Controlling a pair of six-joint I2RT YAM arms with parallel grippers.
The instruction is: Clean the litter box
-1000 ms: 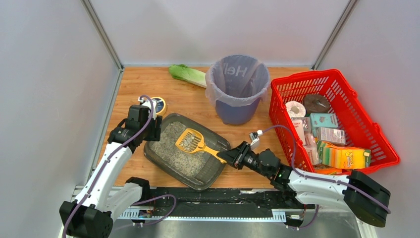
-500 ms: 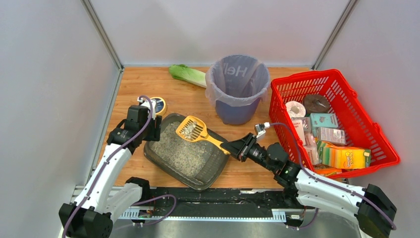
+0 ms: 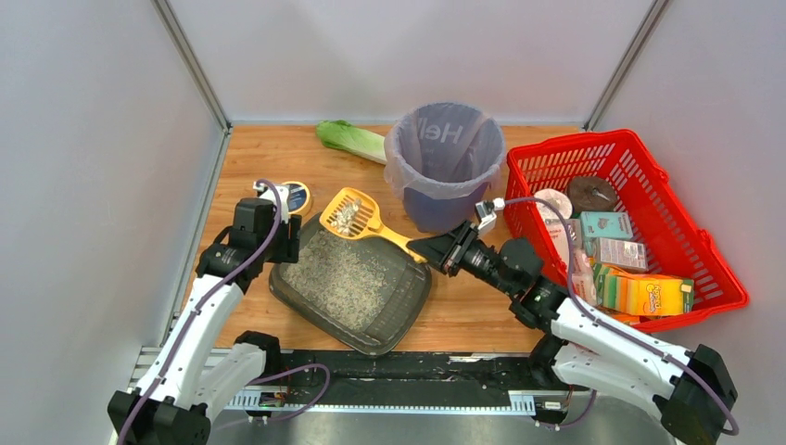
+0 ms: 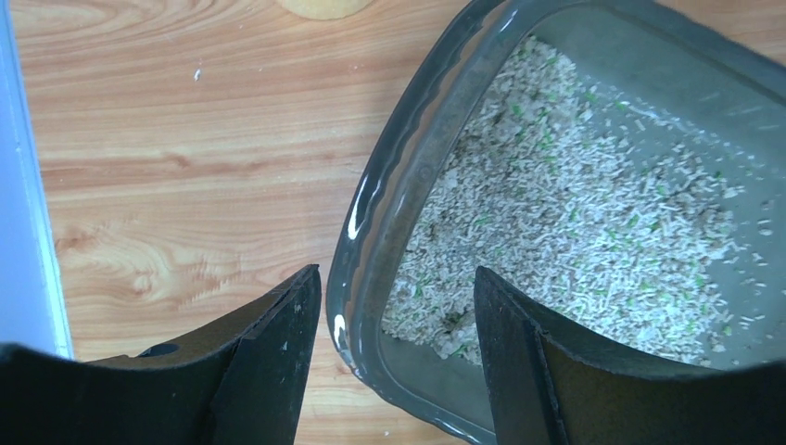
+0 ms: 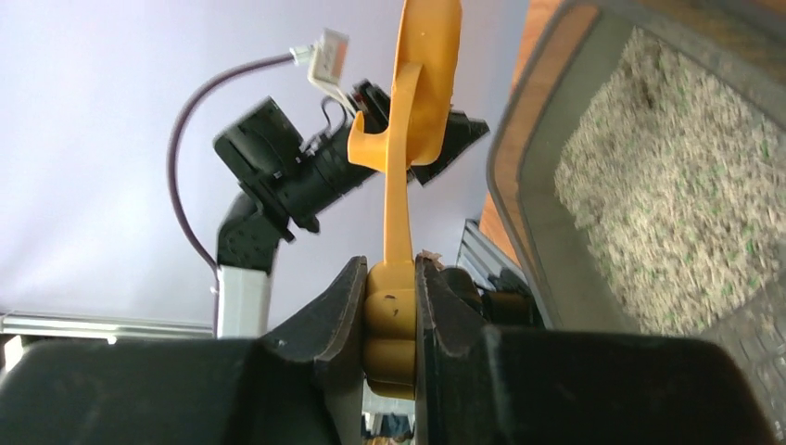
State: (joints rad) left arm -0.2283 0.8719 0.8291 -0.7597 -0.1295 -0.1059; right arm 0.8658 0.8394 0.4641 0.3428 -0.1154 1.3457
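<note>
The litter box (image 3: 400, 311), a dark grey tray with beige litter, lies at the near left of the table. My left gripper (image 3: 278, 243) is open and hovers above its left edge; in the left wrist view the rim (image 4: 357, 250) lies below the two fingers of this gripper (image 4: 399, 306) without touching them. My right gripper (image 3: 428, 250) is shut on the handle of a yellow scoop (image 3: 352, 215). The scoop holds some litter and hangs over the tray's far edge. The right wrist view shows the handle (image 5: 397, 222) clamped in that gripper (image 5: 389, 278).
A purple bag-lined bin (image 3: 445, 167) stands just beyond the right gripper. A red mesh basket (image 3: 570, 144) full of packages fills the right side. A lettuce (image 3: 350, 139) lies at the back. A small round yellow item (image 3: 297, 195) sits by the left gripper.
My right gripper has lifted the scoop out of the litter and carried it up and toward the far edge of the tray. The left arm has stayed put.
</note>
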